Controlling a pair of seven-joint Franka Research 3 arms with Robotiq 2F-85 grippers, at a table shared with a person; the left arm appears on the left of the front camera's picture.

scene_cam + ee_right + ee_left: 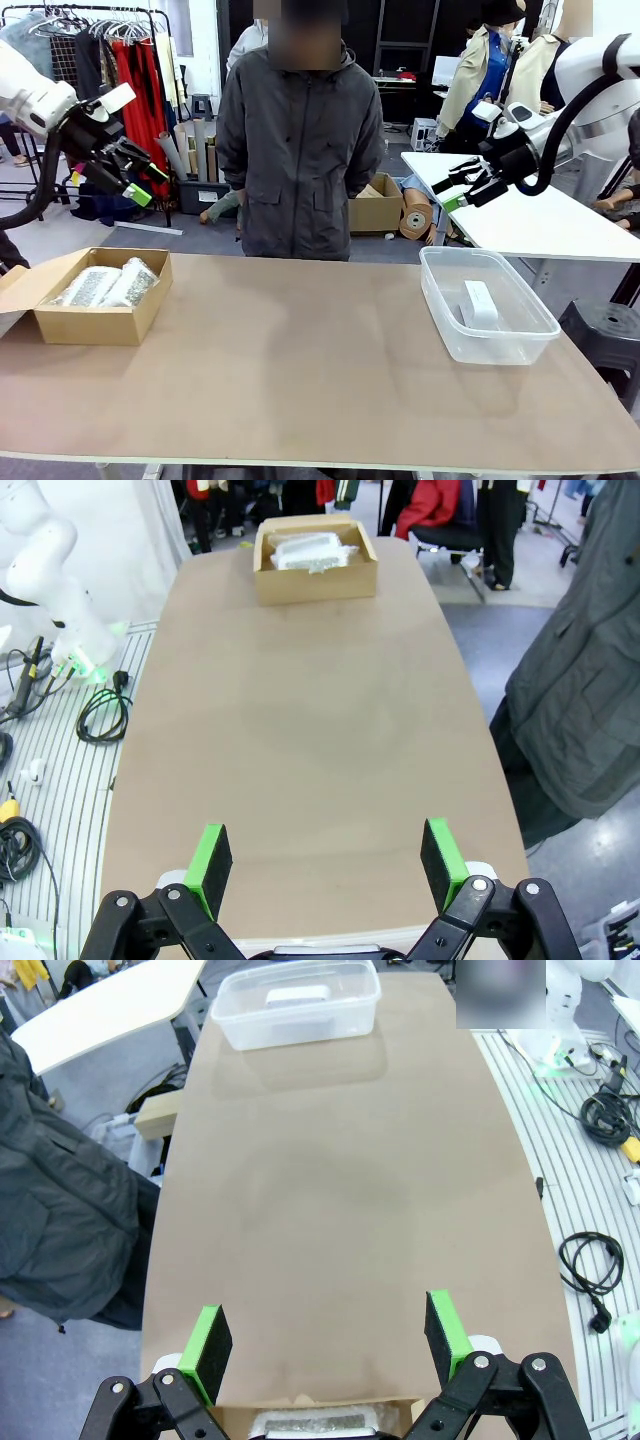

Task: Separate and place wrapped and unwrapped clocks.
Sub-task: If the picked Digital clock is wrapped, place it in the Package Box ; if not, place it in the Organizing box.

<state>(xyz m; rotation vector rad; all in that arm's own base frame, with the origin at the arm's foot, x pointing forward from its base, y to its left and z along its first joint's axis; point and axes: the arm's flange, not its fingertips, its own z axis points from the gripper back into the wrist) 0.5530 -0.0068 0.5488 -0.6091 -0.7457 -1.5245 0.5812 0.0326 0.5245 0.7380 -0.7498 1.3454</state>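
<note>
Two bubble-wrapped clocks [108, 283] lie side by side inside the brown cardboard box [95, 322] at the table's left; the same bundles [311, 552] sit far off in the right wrist view. A bare white clock [479, 303] rests in the clear plastic tub [487, 345] at the right, with that clock [297, 997] at the top of the left wrist view. My left gripper [137, 176] hangs open high above the box, its green pads [211, 1341] wide apart. My right gripper [462, 188] is open too, raised above the tub.
A person in a dark grey jacket [297, 150] stands at the far edge with both arms down. The brown tabletop [300, 360] stretches bare between box and tub. A white side table [520, 215] stands behind at right, and cables [590, 1265] lie on the floor.
</note>
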